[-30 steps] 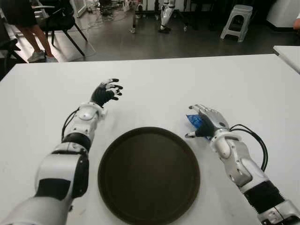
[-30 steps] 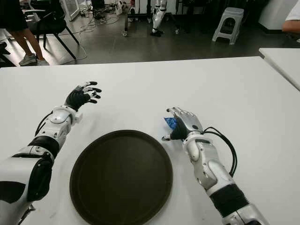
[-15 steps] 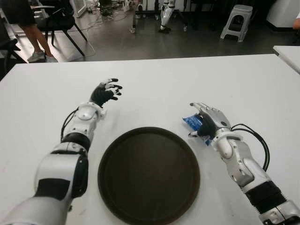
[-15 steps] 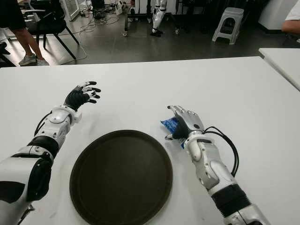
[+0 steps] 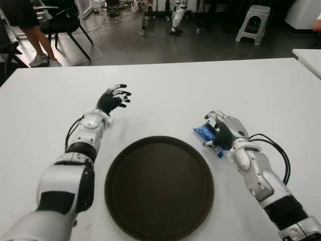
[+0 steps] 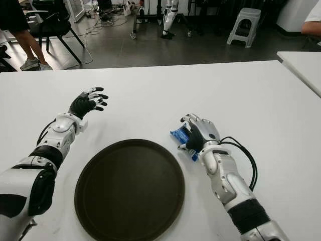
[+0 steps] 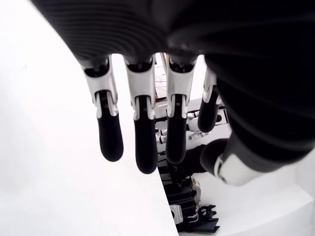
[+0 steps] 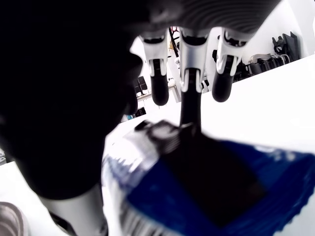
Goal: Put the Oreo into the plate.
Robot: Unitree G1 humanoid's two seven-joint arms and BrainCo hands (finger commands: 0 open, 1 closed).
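The Oreo packet (image 5: 201,132), blue, lies under my right hand (image 5: 222,134) on the white table (image 5: 165,95), just off the right rim of the plate. The fingers curl over the packet and the thumb (image 5: 208,144) presses its near side. In the right wrist view the packet (image 8: 236,196) fills the space under the palm, with one finger (image 8: 191,105) laid across it. The round dark brown plate (image 5: 159,186) sits empty near the table's front. My left hand (image 5: 114,98) shows beyond the plate's left side with fingers spread, holding nothing.
A second white table's corner (image 5: 308,56) shows at the far right. Beyond the table's far edge are a grey stool (image 5: 253,22), a black chair (image 5: 65,22) and a person's legs (image 5: 32,40).
My right hand has shifted slightly right and toward me while its fingers curled onto the packet. More of the blue packet now shows on its left. The left hand has not moved.
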